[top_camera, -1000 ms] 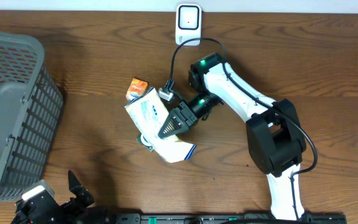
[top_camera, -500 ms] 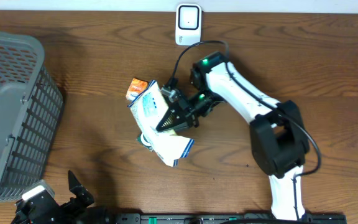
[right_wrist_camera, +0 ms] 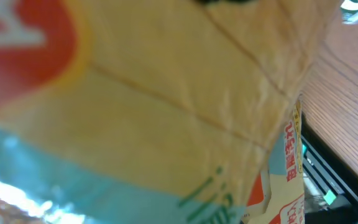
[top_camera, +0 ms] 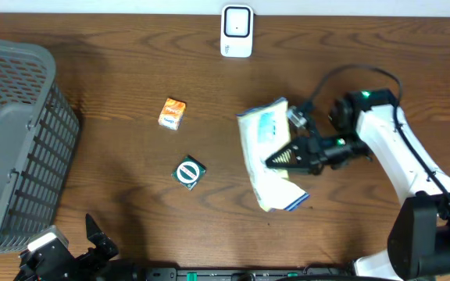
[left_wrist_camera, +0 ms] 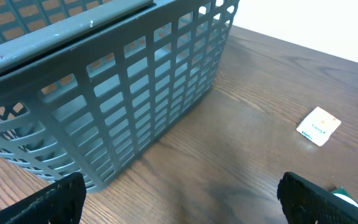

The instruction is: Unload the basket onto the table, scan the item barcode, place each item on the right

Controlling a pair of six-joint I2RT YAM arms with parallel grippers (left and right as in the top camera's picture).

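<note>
Transport step: right gripper, clamped on the white-and-blue soft packet, must next turn its barcode toward the white boxy scanner.

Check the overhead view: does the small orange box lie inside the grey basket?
No, the orange box lies on the wooden table, well clear of the basket.

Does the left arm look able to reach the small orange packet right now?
Probably yes. The left gripper is open and empty, with only bare table between it and the orange packet; the basket stands off to one side.
</note>
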